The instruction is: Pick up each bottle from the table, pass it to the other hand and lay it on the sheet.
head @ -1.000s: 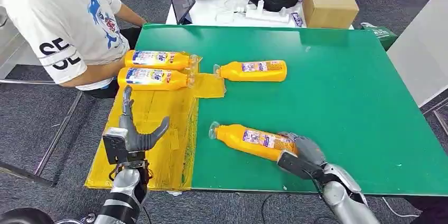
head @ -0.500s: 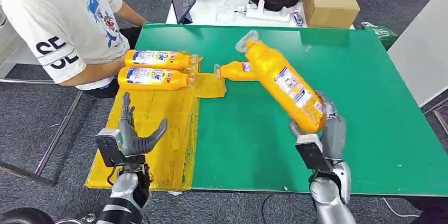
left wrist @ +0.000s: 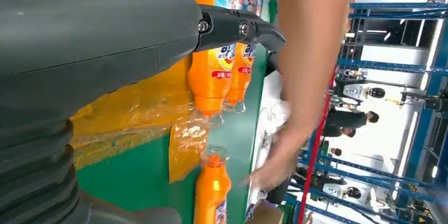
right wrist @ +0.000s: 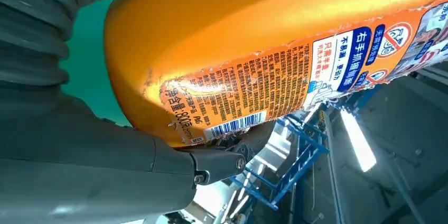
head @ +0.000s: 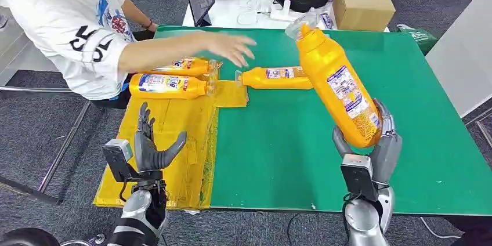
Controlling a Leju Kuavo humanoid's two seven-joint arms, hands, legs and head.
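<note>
Over the last second your right hand (head: 371, 150) took the bottle (head: 339, 86) from lying on the counter (head: 406, 83) to held high, neck up and tilted away from you; its fingers (head: 387, 123) were clamped round the base. That puts the pick-up behind you and the hand-over next, by my reading. Your left hand (head: 152, 148) waited above the sheet (head: 174, 141), fingers apart and holding nothing, well apart from the bottle, so the two hands had yet to close the gap. A person's arm (head: 191, 46) had come in over the far end of the sheet since half a second ago, forearm above the two laid bottles (head: 168, 76); note it as a hazard for the lay-down. One more bottle, the spare (head: 277, 78), lay on the counter with its clear cap just at the sheet's edge. The held bottle looked orange and glossy, with a clear cap and a printed label along its side; the right wrist view showed scuffed print and a barcode near the base.
</note>
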